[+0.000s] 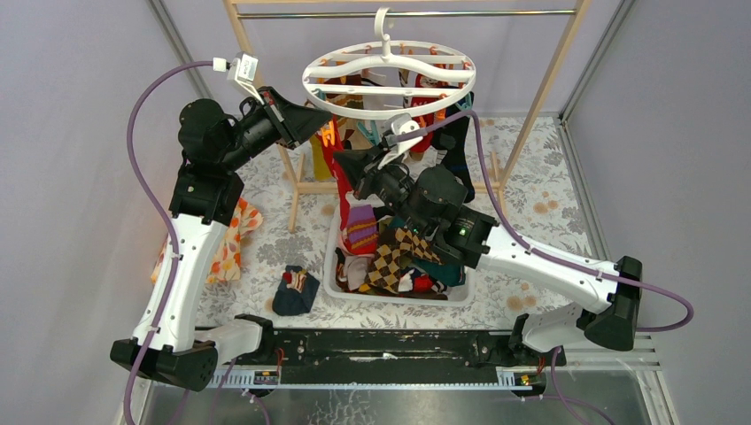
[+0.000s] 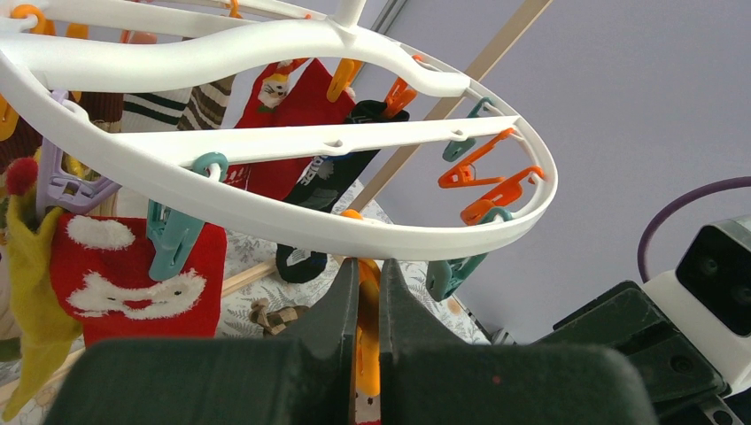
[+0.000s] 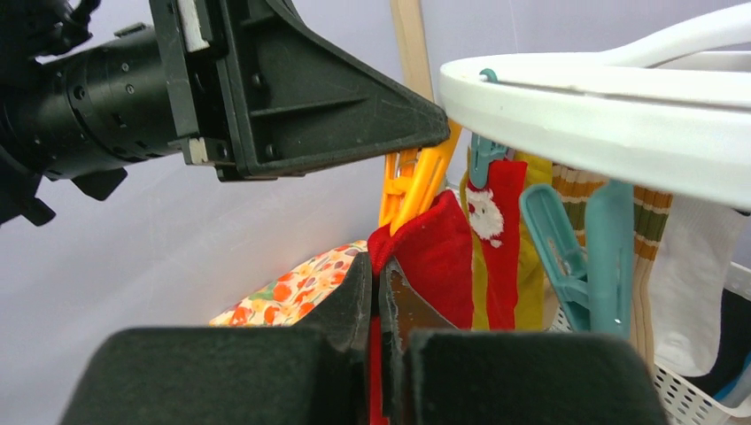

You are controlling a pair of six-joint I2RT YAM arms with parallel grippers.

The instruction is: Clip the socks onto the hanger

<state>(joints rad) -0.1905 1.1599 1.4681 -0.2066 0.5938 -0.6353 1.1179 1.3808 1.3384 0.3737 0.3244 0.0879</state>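
- The socks (image 1: 390, 266), small fabric ones in mixed colours, mostly lie heaped in a white plastic mesh basket (image 1: 390, 301) at the middle of the table in the top view. One dark sock (image 1: 295, 292) lies on the table just beside it. Several more already hang under the white plastic oval ring hanger (image 1: 308, 74), which is hooked on the metal rod of a wooden-framed rack (image 1: 551, 80).
- The same view shows a pale floral-patterned table cover (image 1: 549, 212), an orange-flowered cloth (image 1: 226, 252) at its left edge, and plain lilac walls around.
- In the left wrist view, the left gripper (image 2: 367, 283) is squeezed tight on an orange plastic clip (image 2: 367, 354) dangling from the ring's near rim. A red Santa sock (image 2: 133, 283) and a black sock (image 2: 332, 177) hang clipped. Some spare clips (image 2: 491, 177) at the ring's far end carry nothing.
- In the right wrist view, the right gripper (image 3: 383, 292) is pinched together on the edge of a plain red sock (image 3: 438, 257). It holds the sock up against that orange clip's lower end (whether the clip's mouth has it cannot be told).
- By my reading the task is partway done. One sock is being clipped, and the basketful and the stray sock are left.
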